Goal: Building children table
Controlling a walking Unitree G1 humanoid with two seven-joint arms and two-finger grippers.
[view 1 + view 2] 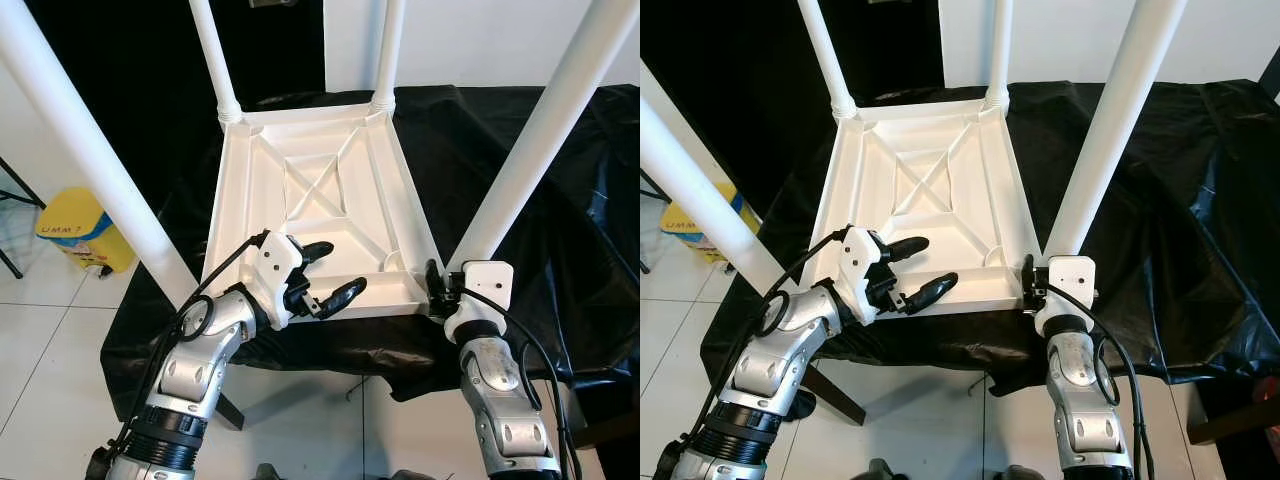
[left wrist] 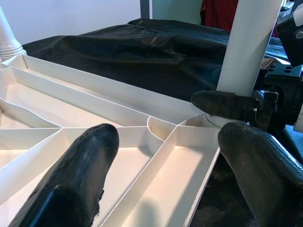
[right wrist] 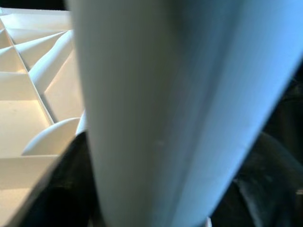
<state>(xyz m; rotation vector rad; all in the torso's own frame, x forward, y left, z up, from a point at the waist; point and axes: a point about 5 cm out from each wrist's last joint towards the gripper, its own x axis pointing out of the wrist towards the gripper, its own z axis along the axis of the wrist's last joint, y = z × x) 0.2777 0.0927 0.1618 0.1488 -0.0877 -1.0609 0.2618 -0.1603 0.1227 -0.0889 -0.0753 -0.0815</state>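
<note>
The left claw (image 1: 322, 272) hung spread wide and empty over the near edge of the tabletop (image 1: 315, 190), which lay upside down on the black-draped worktop (image 1: 560, 200). At the near right corner the right claw (image 1: 436, 285) was closed around the base of a leg (image 1: 545, 130), apparently seating it in its socket. The near left leg (image 1: 90, 150) stood in its corner, and beyond, the two far legs (image 1: 213, 55) stood upright in theirs. The build looked nearly done: firming the near legs and turning the table over seemed to remain.
</note>
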